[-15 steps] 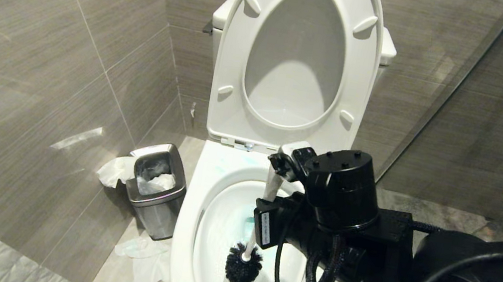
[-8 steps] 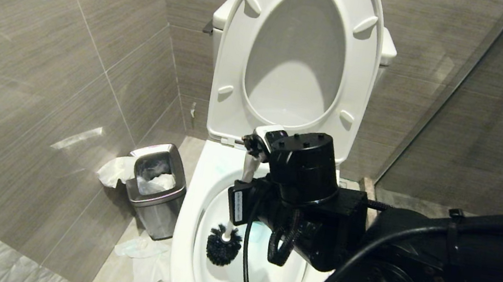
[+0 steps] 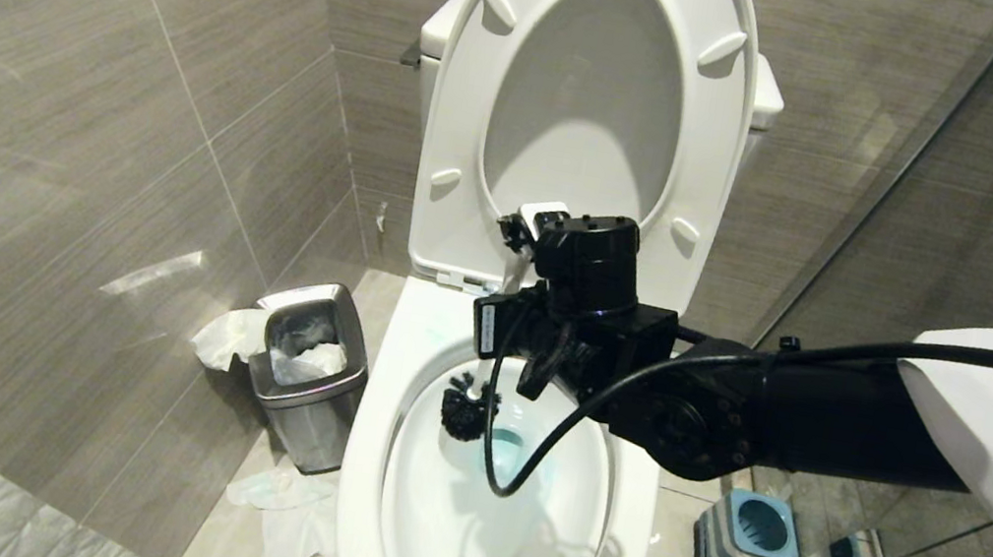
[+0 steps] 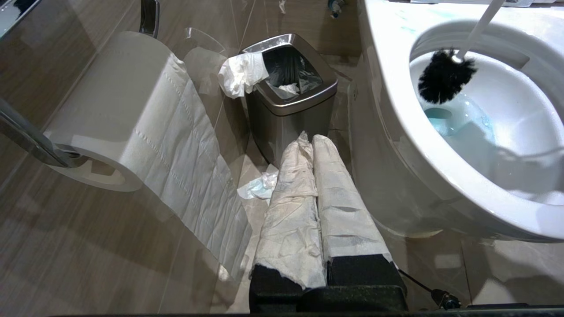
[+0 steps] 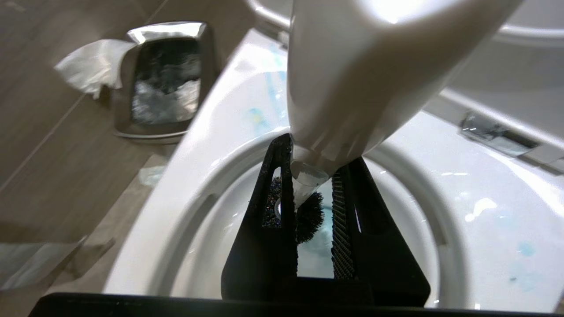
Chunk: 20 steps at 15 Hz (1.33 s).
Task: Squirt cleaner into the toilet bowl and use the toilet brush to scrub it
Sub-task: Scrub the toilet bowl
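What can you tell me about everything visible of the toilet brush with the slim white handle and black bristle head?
The slim white plastic toilet brush has a straight stick handle ending in a small round black bristle head. It tilts down into the glossy white ceramic toilet bowl, its head by the bowl's inner wall at the back left, just above the blue-tinted water. The right end effector is closed on the handle's upper part; the handle's thick top end stands above the grip.

The big glossy white ceramic toilet bowl [image 3: 375, 419] is shining smooth, the slim white plastic toilet brush [image 4: 445, 75] is showing coarse black bristles, the small square brushed-steel bin [image 3: 309, 378] is looking satiny, and crinkly white paper is wrapping the left gripper's fingers [image 4: 339, 198].
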{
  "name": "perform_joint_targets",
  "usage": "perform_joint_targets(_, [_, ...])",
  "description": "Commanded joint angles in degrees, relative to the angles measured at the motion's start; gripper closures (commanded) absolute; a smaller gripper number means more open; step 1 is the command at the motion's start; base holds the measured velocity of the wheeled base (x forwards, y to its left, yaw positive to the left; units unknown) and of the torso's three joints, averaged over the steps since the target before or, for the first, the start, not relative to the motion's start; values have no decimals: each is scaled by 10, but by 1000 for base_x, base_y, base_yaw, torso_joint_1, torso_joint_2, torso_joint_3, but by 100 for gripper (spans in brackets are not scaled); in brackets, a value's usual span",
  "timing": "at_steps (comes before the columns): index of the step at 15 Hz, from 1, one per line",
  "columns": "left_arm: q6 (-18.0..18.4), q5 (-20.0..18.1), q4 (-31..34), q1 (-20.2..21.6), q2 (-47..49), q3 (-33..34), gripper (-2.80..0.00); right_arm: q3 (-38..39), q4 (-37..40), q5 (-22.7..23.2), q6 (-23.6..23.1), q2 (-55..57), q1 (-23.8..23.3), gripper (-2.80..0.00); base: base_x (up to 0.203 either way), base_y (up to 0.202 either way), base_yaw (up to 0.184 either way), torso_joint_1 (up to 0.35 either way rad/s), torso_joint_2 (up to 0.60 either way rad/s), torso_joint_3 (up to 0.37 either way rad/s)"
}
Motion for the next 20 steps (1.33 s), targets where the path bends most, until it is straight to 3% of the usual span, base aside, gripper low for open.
perform_joint_targets(1, [0,0,0,0,0,1,0,-11,-1,0,-6,8,-29,0,0,0,0,0,0,0])
perform_joint_targets(7, [0,0,0,0,0,1,0,50,2,2,-9,-39,-65,0,0,0,0,0,0,0])
perform_joint_targets(15, [0,0,0,0,0,1,0,184,0,16,-6,-137,-45,0,0,0,0,0,0,0])
perform_joint_targets(20, [0,0,0,0,0,1,0,161,0,24,-6,-160,-20,0,0,0,0,0,0,0])
